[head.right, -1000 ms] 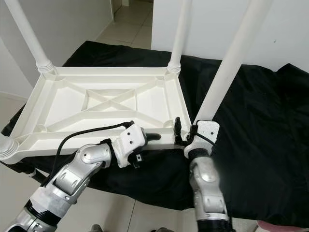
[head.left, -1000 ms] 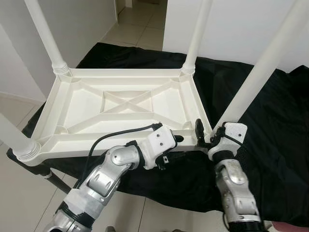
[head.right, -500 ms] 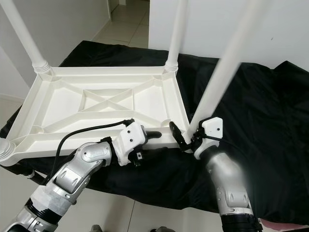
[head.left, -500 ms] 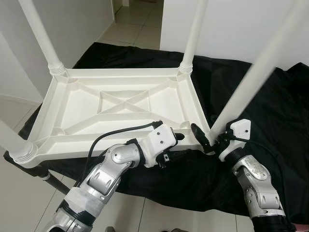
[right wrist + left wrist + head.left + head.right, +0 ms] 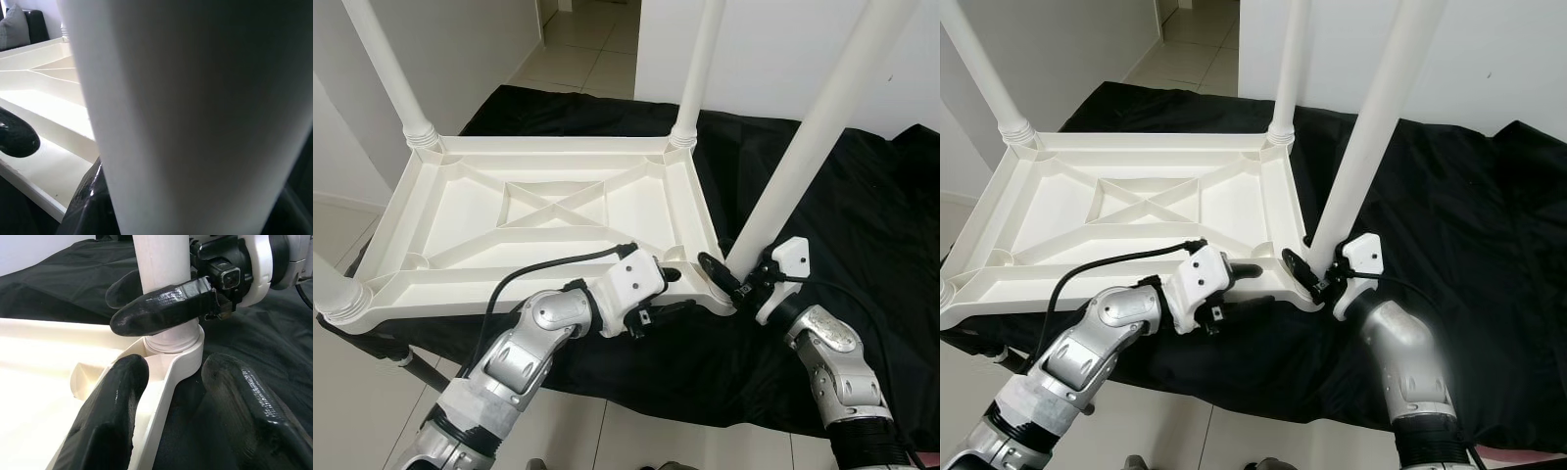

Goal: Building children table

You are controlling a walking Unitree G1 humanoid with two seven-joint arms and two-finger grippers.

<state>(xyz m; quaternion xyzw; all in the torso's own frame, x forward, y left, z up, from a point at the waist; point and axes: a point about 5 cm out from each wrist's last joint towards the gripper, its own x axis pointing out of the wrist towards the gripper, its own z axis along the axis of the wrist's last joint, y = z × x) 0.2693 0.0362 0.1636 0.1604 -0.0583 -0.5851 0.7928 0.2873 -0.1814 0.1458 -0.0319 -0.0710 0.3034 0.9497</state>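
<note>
A white plastic children's table (image 5: 558, 206) lies upside down on a black cloth (image 5: 881, 225). Its near right leg (image 5: 813, 137) stands tilted in the corner socket (image 5: 181, 345). My right gripper (image 5: 729, 277) is shut on this leg just above the socket, with one finger (image 5: 161, 308) across its front. My left gripper (image 5: 668, 292) is open and straddles the table's near rim beside that corner. One finger (image 5: 107, 421) lies inside the rim; the other (image 5: 244, 416) stands off outside it. In the right wrist view the leg (image 5: 186, 117) is right up against the camera.
Two far legs (image 5: 700, 59) (image 5: 386, 69) and the near left leg (image 5: 333, 294) stand up from the other corners. The cloth-covered surface ends close in front of me, with tiled floor (image 5: 342, 392) below. A white wall (image 5: 773, 39) rises behind, and a doorway (image 5: 587, 39) opens at the back.
My right forearm has swung out to the right, and its gripper has closed on the leg, which now stands a little more upright. The left gripper has stayed on the rim. The camera has shifted slightly.
</note>
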